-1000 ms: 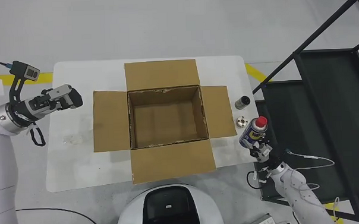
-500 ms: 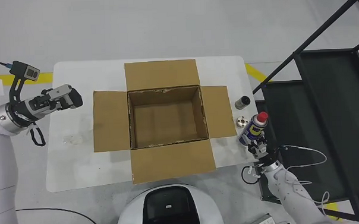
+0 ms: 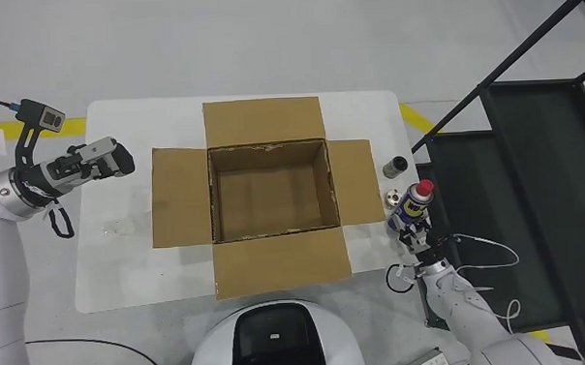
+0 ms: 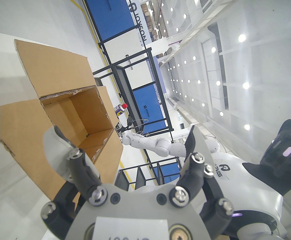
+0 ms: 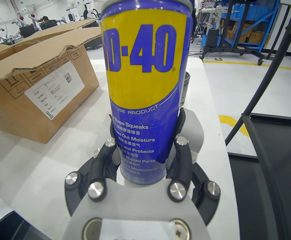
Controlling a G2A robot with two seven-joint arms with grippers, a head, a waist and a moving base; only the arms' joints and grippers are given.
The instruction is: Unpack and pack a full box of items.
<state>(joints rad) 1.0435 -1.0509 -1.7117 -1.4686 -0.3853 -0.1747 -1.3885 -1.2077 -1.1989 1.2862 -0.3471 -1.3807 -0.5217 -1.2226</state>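
Right now, the right gripper (image 5: 147,123) is pinching the lower part of a blue and yellow spray can (image 5: 145,68), holding it upright at the right edge of the table (image 3: 131,266), just beside the open cardboard box (image 3: 271,196). The left gripper (image 4: 124,136) is hovering left of the box, fingers spread wide.

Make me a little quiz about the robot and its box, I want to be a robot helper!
1. True or false: the cardboard box has its flaps shut.
2. What holds the spray can? A) a person's hand B) the right pincer C) nothing, it stands alone
3. Fill in: the left pincer is ____.
Key: 1 false; 2 B; 3 open.
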